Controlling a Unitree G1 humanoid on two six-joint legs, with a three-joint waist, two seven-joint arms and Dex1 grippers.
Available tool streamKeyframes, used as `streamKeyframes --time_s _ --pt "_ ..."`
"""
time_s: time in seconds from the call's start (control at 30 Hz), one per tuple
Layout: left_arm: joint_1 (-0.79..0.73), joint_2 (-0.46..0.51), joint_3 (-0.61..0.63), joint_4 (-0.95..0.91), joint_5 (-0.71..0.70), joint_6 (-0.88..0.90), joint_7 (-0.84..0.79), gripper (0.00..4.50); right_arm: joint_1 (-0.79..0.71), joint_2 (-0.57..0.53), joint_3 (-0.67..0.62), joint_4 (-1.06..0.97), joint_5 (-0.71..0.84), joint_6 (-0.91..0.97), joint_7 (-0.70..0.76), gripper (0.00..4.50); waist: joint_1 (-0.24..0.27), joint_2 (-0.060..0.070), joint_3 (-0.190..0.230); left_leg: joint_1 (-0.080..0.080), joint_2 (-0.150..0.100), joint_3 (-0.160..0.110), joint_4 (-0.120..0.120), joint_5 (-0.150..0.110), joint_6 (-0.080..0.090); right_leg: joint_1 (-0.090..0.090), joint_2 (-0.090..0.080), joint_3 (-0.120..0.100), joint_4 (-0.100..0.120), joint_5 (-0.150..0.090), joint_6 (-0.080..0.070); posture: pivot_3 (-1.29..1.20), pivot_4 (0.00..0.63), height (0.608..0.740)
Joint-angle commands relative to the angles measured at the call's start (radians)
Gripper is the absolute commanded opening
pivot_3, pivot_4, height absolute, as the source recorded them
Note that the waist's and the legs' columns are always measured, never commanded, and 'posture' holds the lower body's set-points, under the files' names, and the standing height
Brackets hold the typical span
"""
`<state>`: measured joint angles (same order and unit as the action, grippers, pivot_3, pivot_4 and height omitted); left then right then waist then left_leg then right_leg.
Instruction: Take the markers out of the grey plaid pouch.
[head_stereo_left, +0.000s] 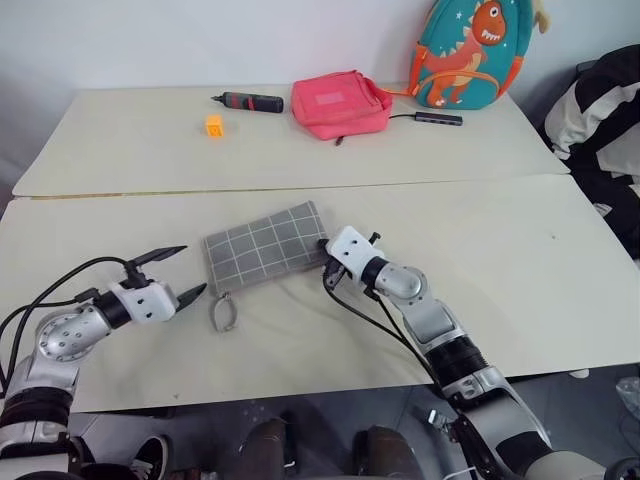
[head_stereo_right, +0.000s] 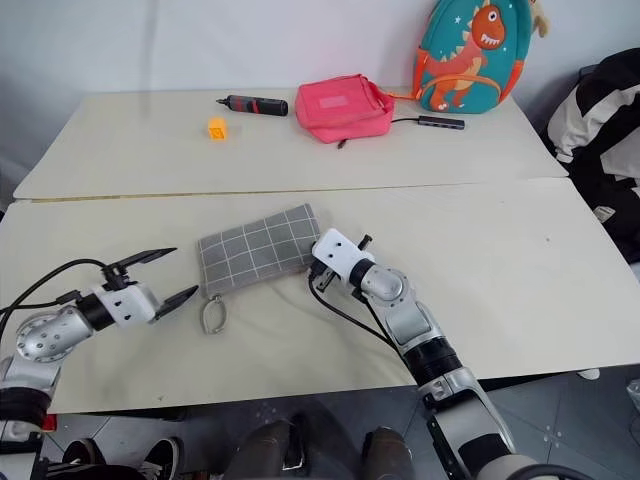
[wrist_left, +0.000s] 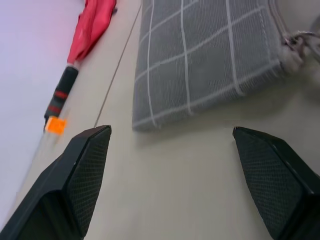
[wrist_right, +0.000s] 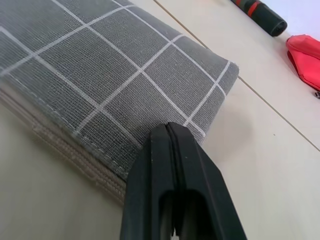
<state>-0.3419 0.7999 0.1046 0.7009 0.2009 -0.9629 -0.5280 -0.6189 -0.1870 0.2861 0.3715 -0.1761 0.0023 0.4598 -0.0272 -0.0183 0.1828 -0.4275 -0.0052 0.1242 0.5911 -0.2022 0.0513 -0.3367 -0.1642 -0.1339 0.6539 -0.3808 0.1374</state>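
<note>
Two claws flank the grey plaid pouch (head_stereo_left: 266, 246): right claw (head_stereo_left: 326, 247) clenched at its edge, left claw (head_stereo_left: 176, 272) released.

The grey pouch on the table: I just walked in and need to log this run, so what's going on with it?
The robot is working on the grey plaid pouch, which lies flat on the near table. Its right gripper is shut, its fingertips at the pouch's right-hand edge; whether it pinches fabric is unclear. The left gripper is open, just short of the pouch's other end, near the wrist loop. No markers are out yet. A pink bag and a black-and-red tool lie on the far table.
</note>
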Motion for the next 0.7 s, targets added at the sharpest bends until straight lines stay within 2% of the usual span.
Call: streamKeyframes --time_s 0.03,0.37,0.53,0.7 --pt "-0.039 -0.019 -0.071 0.08 0.033 -0.032 -0.001 4.19 0.012 -0.008 -0.014 -0.033 0.009 0.015 0.009 0.02 0.0 0.0 0.0 0.0 0.0 0.0 0.0 0.0 0.0 0.0 0.0 0.0 0.0 0.0 0.0 0.0 0.15 0.74" --pt "-0.165 -0.036 -0.205 0.18 0.081 -0.14 -0.012 4.19 0.014 0.001 -0.028 -0.059 0.021 0.033 0.014 0.02 0.001 0.0 0.0 0.0 -0.001 -0.001 0.001 0.001 0.002 0.001 0.0 -0.001 0.001 0.0 0.0 0.0 0.15 0.74" --pt "-0.179 0.008 -0.284 0.165 0.17 -0.25 -0.02 4.19 0.022 -0.003 -0.03 -0.072 0.024 0.043 0.019 0.02 -0.001 0.0 0.0 0.0 -0.001 -0.002 0.001 0.001 0.002 0.006 0.0 -0.002 0.0 0.0 0.0 0.0 0.15 0.74" --pt "-0.205 0.049 -0.31 0.187 0.279 -0.277 0.057 4.19 0.021 0.001 -0.033 -0.074 0.03 0.047 0.021 0.02 -0.004 0.0 0.0 0.001 -0.001 -0.001 0.001 0.001 0.002 0.007 0.0 -0.001 0.0 0.0 0.0 0.0 0.15 0.74"
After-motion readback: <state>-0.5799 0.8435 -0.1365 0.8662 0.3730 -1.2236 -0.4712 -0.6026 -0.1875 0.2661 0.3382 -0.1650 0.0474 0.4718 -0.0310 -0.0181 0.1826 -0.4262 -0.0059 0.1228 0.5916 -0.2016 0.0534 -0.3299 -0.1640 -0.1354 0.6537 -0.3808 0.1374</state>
